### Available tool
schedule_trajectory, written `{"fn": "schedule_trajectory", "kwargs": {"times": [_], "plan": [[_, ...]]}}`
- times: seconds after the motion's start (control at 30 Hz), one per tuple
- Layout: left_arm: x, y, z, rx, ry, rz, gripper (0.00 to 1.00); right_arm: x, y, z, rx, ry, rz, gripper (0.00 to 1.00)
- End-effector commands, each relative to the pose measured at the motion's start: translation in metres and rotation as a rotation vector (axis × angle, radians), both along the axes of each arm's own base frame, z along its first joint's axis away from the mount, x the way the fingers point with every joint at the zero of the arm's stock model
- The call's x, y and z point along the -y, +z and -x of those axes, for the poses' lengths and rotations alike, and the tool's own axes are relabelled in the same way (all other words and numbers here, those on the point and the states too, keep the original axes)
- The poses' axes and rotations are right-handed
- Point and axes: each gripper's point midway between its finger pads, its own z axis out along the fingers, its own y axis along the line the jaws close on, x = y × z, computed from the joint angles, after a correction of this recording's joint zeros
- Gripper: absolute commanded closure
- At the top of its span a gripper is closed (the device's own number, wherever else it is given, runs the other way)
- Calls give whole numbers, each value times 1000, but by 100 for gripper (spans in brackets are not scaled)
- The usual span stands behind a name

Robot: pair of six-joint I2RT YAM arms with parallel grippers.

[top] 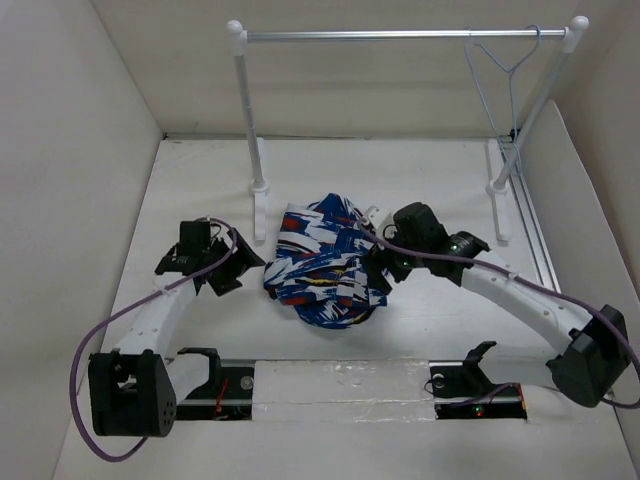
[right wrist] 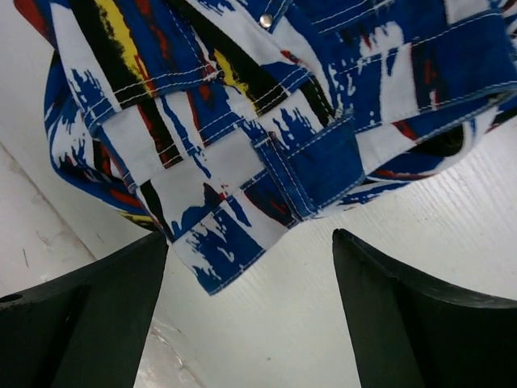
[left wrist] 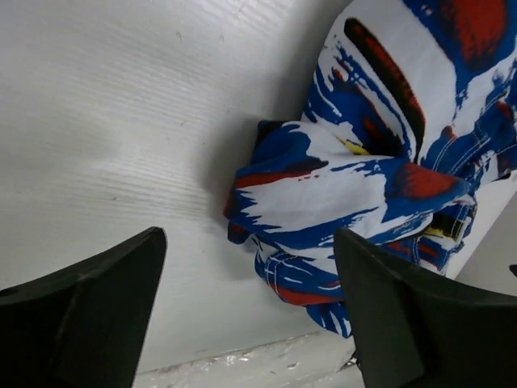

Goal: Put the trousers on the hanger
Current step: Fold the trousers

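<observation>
Both sets of jaws gaped empty, the left gripper (top: 228, 272) at nine o'clock and the right gripper (top: 378, 270) at three o'clock of the heaped trousers (top: 322, 262), which probably needed one firmly pinched edge before lifting toward the hanger (top: 511, 75) at one o'clock.

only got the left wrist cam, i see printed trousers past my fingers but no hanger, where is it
Observer: The light-blue wire hanger hangs near the right end of the silver rail at the back of the table, well apart from the trousers.
Operator: whats on the far side of the heap
Observer: The right gripper sits at the heap's right edge, its fingers open and holding nothing.
Operator: which part of the cloth faces it
Observer: Its wrist view shows stitched seams, what looks like a belt loop, and a metal stud, so probably the waistband.
</observation>
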Motion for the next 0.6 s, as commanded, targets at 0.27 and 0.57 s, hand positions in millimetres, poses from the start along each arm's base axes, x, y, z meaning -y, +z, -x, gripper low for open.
{"fn": "schedule_trajectory", "kwargs": {"times": [0.27,0.57], "plan": [[81,-41,17,-22,-93,149,1,-38,-57,2,-64,84,30,36],[70,26,-67,190,13,93,100,-51,57,-50,205,6,-42,100]]}}
